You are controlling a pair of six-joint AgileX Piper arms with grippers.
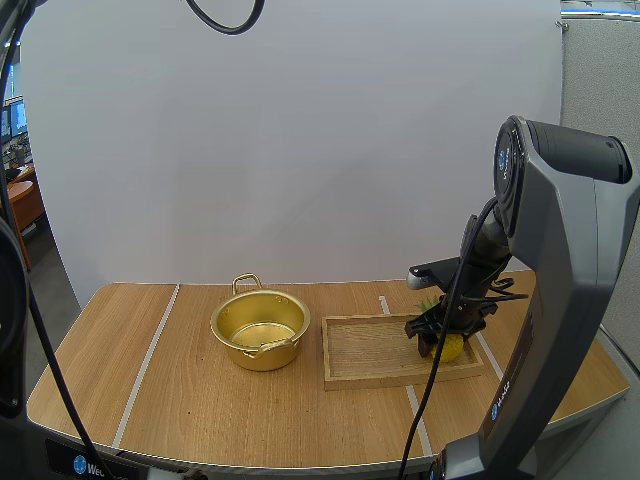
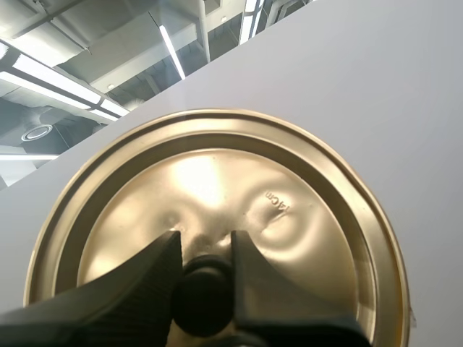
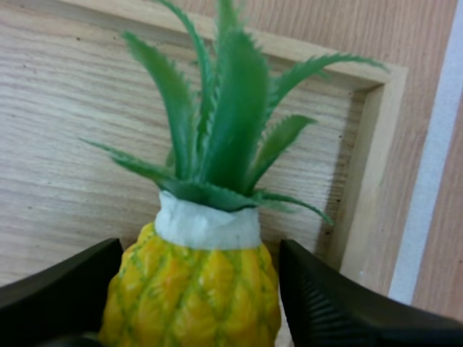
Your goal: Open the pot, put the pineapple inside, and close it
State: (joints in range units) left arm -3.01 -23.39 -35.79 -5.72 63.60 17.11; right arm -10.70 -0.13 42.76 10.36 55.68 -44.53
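R tool (image 3: 197, 249) has its fingers open around both flanks of the pineapple (image 1: 452, 347), i.e. not yet clamped on it. The green crown points away from the tool. The fruit sits in the wooden tray (image 1: 370, 352), at the tray's 3 o'clock end, near the rim. The tray lies on the bench (image 1: 200, 400) at 3 o'clock of the gold pot (image 1: 262, 357), just beside it but apart. The pot stands open, w/ one handle at 12 o'clock. L tool (image 2: 206, 242) is clamped on the black knob (image 2: 202, 300) of the gold lid (image 2: 217, 181).

Pot (image 1: 262, 357) left of tray (image 1: 368, 352); pineapple (image 1: 451, 347) in tray.
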